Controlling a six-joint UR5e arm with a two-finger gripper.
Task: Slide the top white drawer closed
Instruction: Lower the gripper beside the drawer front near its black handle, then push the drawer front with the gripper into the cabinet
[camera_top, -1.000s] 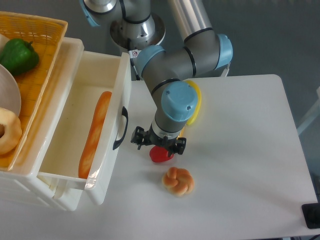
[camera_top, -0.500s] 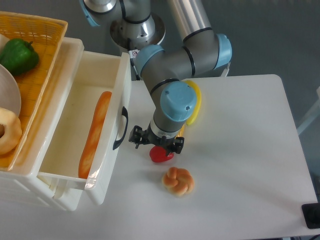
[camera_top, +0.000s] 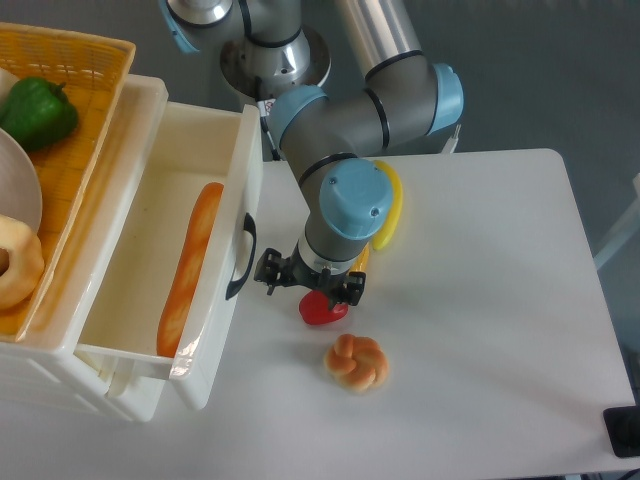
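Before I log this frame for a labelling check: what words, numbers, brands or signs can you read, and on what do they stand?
No text can be read in this view.
Small label with a red mark on the arm near its base: too small and blurred to read.
The top white drawer, its black handle and the gripper: no markings seen.

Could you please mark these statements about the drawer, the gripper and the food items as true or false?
1. The top white drawer stands pulled open. True.
2. A long baguette lies inside the drawer. True.
3. The gripper clamps the drawer's black handle. False: it sits apart from the handle, to its right.
4. The knotted bun lies in the orange basket. False: it lies on the table.
5. A green pepper sits in the basket. True.
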